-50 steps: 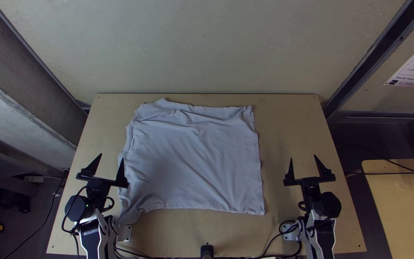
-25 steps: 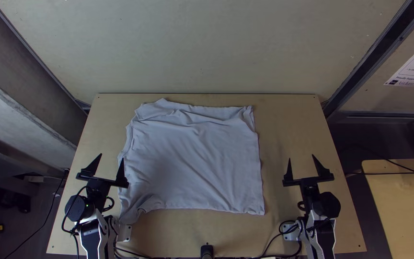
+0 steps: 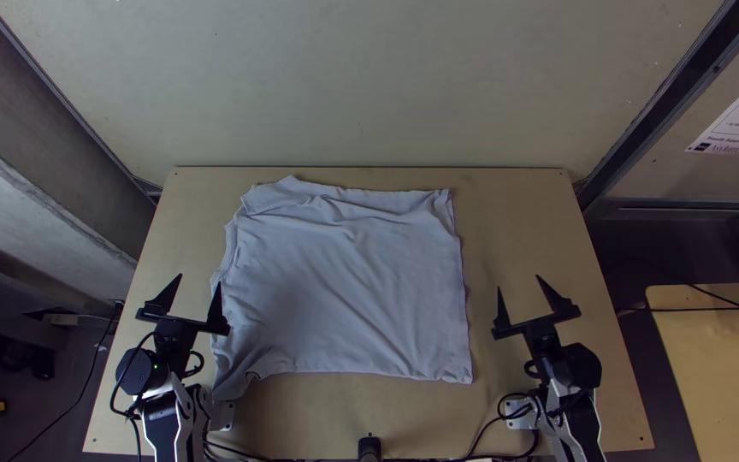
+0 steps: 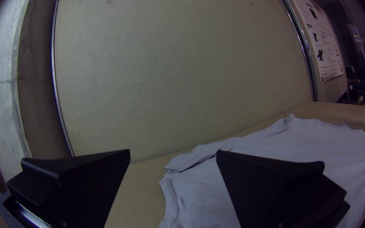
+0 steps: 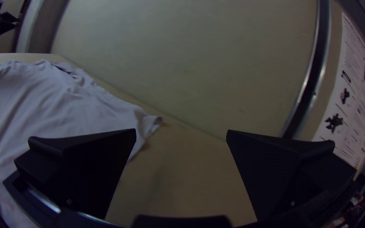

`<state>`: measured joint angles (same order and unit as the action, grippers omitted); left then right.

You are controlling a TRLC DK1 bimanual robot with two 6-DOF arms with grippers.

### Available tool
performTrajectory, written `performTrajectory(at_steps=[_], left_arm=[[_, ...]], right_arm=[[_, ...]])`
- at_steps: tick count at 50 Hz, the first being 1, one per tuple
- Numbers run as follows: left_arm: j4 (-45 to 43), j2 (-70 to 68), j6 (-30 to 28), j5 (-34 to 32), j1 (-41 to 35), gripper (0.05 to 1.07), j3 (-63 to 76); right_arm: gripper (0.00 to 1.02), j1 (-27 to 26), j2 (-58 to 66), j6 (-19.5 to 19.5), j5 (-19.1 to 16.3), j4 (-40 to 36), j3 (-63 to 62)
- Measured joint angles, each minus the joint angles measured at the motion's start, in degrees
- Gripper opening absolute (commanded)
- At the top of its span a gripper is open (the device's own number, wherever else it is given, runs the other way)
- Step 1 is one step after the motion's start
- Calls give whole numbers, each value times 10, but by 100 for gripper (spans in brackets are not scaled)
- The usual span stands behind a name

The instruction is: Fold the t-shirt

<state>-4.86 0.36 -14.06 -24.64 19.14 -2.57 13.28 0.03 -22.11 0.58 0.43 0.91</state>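
My left gripper (image 3: 197, 297) stands open near the shirt's lower left side in the top view, its right finger close to the shirt's edge. Right of the shirt, my right gripper (image 3: 519, 301) is also open, tilted toward the cloth, with bare table between them. The light grey t-shirt (image 3: 348, 282) lies spread, wrinkled along its far edge and bunched at its near left corner. In the left wrist view the open left gripper (image 4: 173, 154) has the shirt (image 4: 300, 143) beyond one finger. The right wrist view has the open right gripper (image 5: 181, 133) and the shirt (image 5: 60, 109).
The wooden table (image 3: 540, 222) has free room right of the shirt and a narrower strip on its left. A pale wall panel (image 3: 361, 85) rises behind the table's far edge. Cables (image 3: 485, 432) run along the near edge around a small black post (image 3: 369, 447).
My right gripper has swung left, toward the shirt, and now tilts that way. The left arm and the shirt have stayed still.
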Motion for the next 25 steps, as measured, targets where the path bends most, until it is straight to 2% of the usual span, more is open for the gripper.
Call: performTrajectory(at_steps=[5, 12, 19, 25], left_arm=[[0, 0, 9, 0, 0, 103, 0], [0, 0, 19, 0, 0, 103, 0], [0, 0, 26, 0, 0, 103, 0], [0, 0, 30, 0, 0, 103, 0]], right_arm=[[98, 16, 0, -12, 1, -1, 0], [98, -27, 2, -61, 2, -1, 0], [98, -33, 2, -125, 4, -1, 0], [98, -43, 2, -149, 5, 0, 0]])
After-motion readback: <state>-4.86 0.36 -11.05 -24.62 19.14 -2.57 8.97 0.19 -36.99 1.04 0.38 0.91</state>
